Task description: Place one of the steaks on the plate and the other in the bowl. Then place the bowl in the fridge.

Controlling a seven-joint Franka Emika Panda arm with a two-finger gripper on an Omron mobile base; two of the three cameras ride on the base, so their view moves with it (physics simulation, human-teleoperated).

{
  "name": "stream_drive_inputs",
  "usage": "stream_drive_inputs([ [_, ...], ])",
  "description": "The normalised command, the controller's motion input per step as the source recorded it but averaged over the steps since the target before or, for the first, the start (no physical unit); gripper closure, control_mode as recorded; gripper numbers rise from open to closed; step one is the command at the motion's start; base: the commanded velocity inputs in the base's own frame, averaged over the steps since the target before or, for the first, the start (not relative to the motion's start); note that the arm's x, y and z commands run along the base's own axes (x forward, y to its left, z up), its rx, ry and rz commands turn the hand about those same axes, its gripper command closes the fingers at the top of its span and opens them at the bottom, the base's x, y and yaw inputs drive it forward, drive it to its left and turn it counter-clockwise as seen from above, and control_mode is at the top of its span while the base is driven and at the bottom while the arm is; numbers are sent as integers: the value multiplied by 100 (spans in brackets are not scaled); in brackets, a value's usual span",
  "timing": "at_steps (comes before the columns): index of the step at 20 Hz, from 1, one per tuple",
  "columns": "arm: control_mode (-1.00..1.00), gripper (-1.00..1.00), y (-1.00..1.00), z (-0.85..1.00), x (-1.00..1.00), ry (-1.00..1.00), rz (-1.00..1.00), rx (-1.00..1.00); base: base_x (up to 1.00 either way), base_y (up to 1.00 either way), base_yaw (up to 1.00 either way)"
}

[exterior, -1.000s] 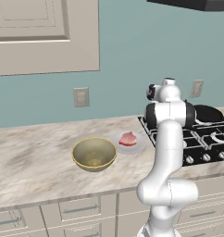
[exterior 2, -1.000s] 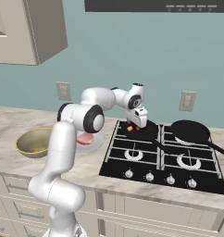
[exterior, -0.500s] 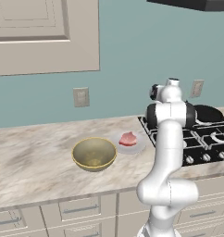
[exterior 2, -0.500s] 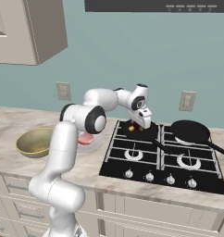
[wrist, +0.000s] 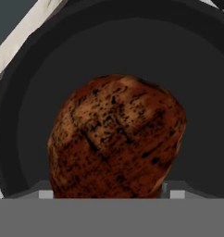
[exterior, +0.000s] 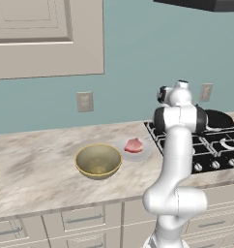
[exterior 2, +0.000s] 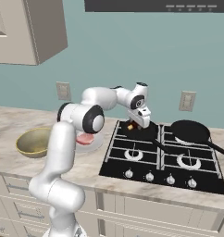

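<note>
A teal wall with a pale upper cabinet backs the marbled beige stone table (exterior: pixel 36 160) in the left base view. On it stands the wide olive-gold bowl with a yellow rim (exterior: pixel 98 161), holding nothing, and just beside it, toward the stove, lies the round shallow white-grey plate (exterior: pixel 144 153) carrying the pale pink-red raw steak (exterior: pixel 134 145). The black gas hob (exterior: pixel 213 147) sits further right, partly behind the white arm, with a black frying pan (exterior: pixel 218 117) at its back.

From the right base view the same table (exterior 2: pixel 7 120) runs under the teal wall. The bowl (exterior 2: pixel 33 141) sits at the left, the plate (exterior 2: pixel 96 144) with the pink steak (exterior 2: pixel 85 139) shows just past the arm's elbow, and the arm reaches over the hob (exterior 2: pixel 164 159) so that the end effector (exterior 2: pixel 136 124) hangs low over its rear left burner. A small orange-brown bit shows at its tip. Another black frying pan (exterior 2: pixel 190 131) rests on the rear right burner.

In the hand view, the dark reddish-brown seared steak (wrist: pixel 116 136) lies inside a round black frying pan (wrist: pixel 40 65), very close below the camera. The end effector's fingertips (wrist: pixel 45 193) stand on either side of the steak, apart; whether they press on it I cannot tell.
</note>
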Motion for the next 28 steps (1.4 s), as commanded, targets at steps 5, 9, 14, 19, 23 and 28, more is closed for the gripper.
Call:
stream_drive_inputs([
  [5, -100, 100, 64, 87, -100, -25, 0, 0, 0, 0, 0],
  [9, -100, 100, 94, 79, -100, -13, 0, 0, 0, 0, 0],
  [14, -100, 100, 72, 80, -100, -10, 14, 0, 0, 0, 0],
  [19, -100, 100, 30, 21, -100, -18, 28, 0, 0, 0, 0],
  [23, -100, 100, 51, 9, -100, -21, 30, -2, 0, 0, 0],
  [28, -100, 100, 90, 6, -100, -7, 31, -13, 0, 0, 0],
])
